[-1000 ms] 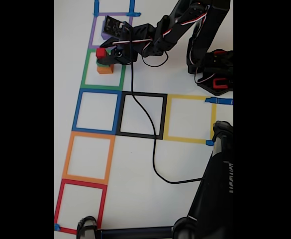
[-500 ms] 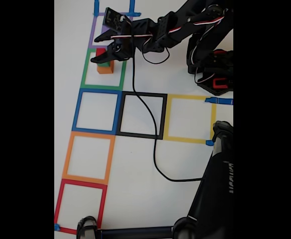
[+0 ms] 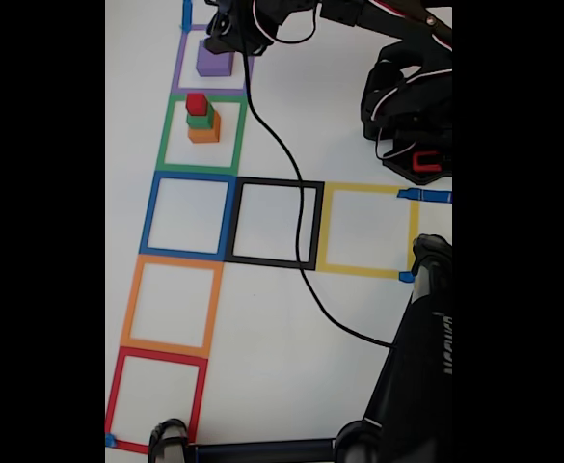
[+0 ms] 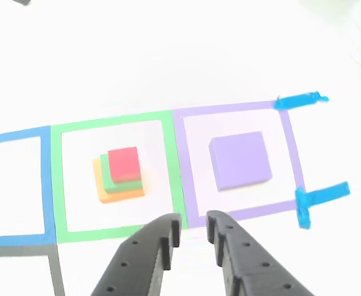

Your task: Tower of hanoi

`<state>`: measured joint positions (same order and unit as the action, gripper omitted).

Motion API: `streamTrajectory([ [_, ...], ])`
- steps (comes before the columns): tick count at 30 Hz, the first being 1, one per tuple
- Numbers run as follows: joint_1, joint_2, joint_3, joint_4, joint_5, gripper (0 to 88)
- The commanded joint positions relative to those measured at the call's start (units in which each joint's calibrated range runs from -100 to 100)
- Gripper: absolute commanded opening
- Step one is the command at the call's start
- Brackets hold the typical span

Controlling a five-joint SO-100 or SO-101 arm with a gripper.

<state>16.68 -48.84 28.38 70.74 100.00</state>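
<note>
Now pincer (image 4: 192, 237) has lifted off the red block (image 3: 197, 103) toward 12 o'clock, empty, jaws narrowly parted; stack unchanged in green square (image 3: 171, 135).

The white table (image 3: 262, 318) carries a run of taped squares. In the fixed view, a purple square (image 3: 179, 68) lies farthest, then green (image 3: 169, 135), blue (image 3: 151, 212), orange (image 3: 132, 299) and red (image 3: 116, 395) toward the near edge, with a black square (image 3: 315, 227) and a yellow one (image 3: 363, 270) to the blue square's right. A purple block (image 4: 240, 160) lies inside the purple square. An orange block (image 4: 115, 194), bottom of a small stack, rests inside the green square. A black cable (image 3: 301, 241) trails across the surface.
</note>
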Motion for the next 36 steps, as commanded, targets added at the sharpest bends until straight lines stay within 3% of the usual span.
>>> streamTrajectory([
  [1, 5.85, 5.36, -25.83, 18.17, 0.00, 0.1],
  [5, 12.47, 12.22, -41.01, 29.10, 0.00, 0.1],
  [14, 21.58, 13.03, -33.83, 24.89, 0.00, 2.3],
  [26, 24.65, 1.81, 15.62, -20.21, 0.00, 23.5],
  [36, 25.32, 8.67, 37.62, -54.46, 0.00, 35.7],
])
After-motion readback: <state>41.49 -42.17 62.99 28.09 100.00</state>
